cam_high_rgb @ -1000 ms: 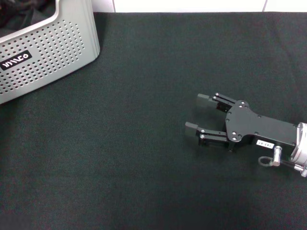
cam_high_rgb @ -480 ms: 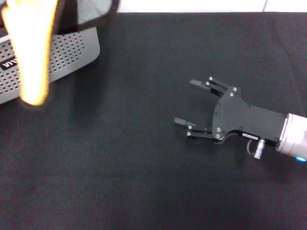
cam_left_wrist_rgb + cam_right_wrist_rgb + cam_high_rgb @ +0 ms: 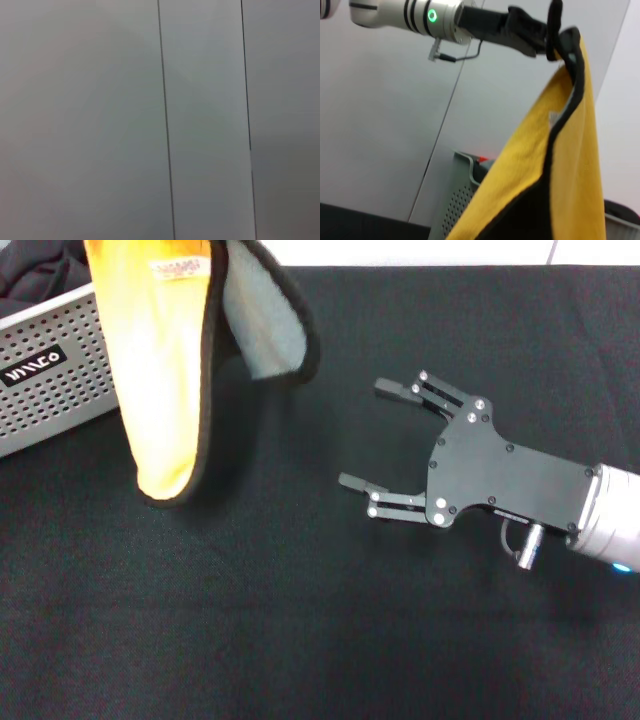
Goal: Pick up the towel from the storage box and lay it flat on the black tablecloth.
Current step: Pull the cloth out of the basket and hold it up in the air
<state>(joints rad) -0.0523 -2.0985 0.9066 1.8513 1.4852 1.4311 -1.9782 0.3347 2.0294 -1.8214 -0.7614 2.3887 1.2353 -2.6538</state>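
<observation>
You have a towel point(image 3: 165, 380) showing yellow-orange on one face, pale grey-green on the other, with black edging, a light grey storage box point(image 3: 55, 365) dotted with round holes, and a plain black tablecloth point(image 3: 300, 620).

A towel point(image 3: 165, 370), yellow-orange with a black edge, hangs in the air near the counter's far left, pinched at its top by the left gripper point(image 3: 547, 37) and draping down in front of a grey perforated storage box point(image 3: 55, 375). The hanging cloth blocks the path between the box and the middle of the counter. The right gripper point(image 3: 375, 440), jaws spread wide, hovers over the black tablecloth point(image 3: 300, 640) to the right of centre, apart from the towel, with a bare gap between them. The whole near strip of tablecloth and the far right corner lie open. A dark cloth point(image 3: 40, 270) sits inside the box.
</observation>
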